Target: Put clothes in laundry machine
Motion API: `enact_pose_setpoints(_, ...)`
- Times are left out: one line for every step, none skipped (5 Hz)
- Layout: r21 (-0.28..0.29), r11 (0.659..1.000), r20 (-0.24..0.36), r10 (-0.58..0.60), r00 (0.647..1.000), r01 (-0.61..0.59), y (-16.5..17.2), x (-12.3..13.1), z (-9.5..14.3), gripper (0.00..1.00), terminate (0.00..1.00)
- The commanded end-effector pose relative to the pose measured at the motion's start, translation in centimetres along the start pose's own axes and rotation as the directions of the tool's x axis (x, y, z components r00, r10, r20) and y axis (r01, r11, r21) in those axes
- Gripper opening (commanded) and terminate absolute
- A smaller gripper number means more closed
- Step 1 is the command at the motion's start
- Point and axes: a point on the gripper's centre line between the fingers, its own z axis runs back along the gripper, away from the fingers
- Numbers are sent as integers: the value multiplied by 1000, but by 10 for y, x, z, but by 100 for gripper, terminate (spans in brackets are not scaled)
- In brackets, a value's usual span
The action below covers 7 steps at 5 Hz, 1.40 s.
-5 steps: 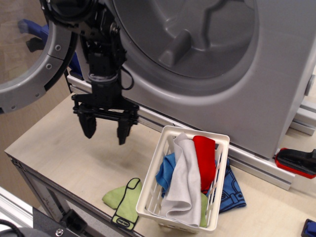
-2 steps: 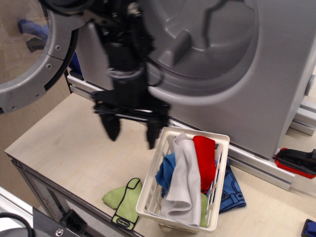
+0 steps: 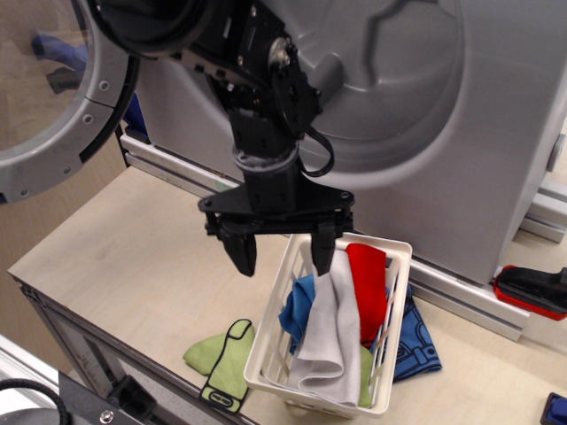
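Gripper (image 3: pixel 282 257) hovers at the basket (image 3: pixel 398 336) rim — fingers (image 3: pixel 241 255) spread wide, holding nothing — positioned to descend onto the grey cloth (image 3: pixel 330 336).

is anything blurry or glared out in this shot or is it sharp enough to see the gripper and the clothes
In the observation.image view, the gripper and basket clothes are sharp; lighting is soft and even, with no strong glare, and only a faint reflection shows in the door glass.

The black arm reaches down from the upper left, its wrist held near vertical. The gripper (image 3: pixel 282 253) points straight down, its two dark fingers (image 3: pixel 241 251) spread wide apart with nothing between them
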Motion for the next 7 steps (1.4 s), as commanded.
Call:
enact_pose_setpoints(-48, 955, 12, 294, 956, -293, -12, 1, -13, 100, 0)
enact_pose_setpoints(-67, 923, -17, 380, 925, -380, -22, 4, -20, 100, 0)
enact_pose_setpoints(-94, 893, -30, 439, 898, -440, -30, 2, -31, 100, 0)
enact_pose_setpoints(-89, 849, -48, 519, 853, -522, -39, -1, -43, 100, 0)
enact_pose_setpoints(-47, 805, -48, 590, 806, -592, -47, -1, -56, 100, 0)
enact_pose_setpoints(-18, 788, -39, 614, 788, -615, -51, -2, -70, 100, 0)
enact_pose_setpoints(18, 785, -9, 619, 785, -619, -48, 0, -82, 100, 0)
